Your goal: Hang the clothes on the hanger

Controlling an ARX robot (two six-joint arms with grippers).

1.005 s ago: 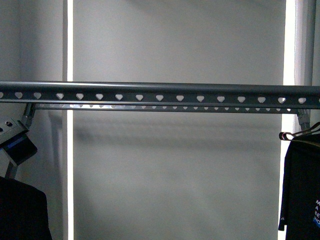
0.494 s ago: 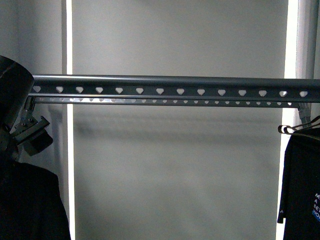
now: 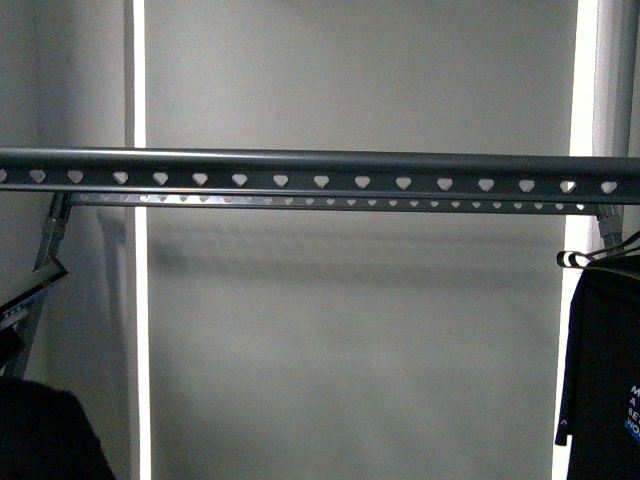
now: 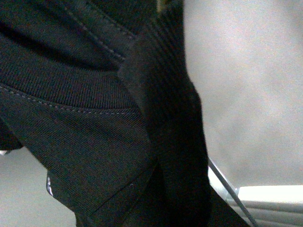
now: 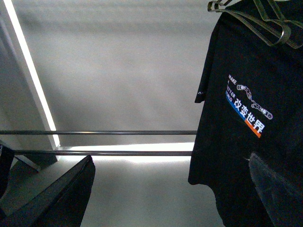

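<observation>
We needed the shirt (image 3: 40,445) lifted level above the rail (image 3: 320,165), then lowered on; couldn't tell either claw's grip.

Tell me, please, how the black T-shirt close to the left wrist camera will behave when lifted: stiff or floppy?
The black T-shirt is probably floppy: its knitted cloth lies in soft folds around the ribbed collar. It likely weighs little for its size, since the cloth looks thin. Lifted by one spot, it would probably drape and sag rather than keep its shape.

Rail (image 3: 320,180) spans top; tee (image 3: 605,370) below (far rt).
</observation>
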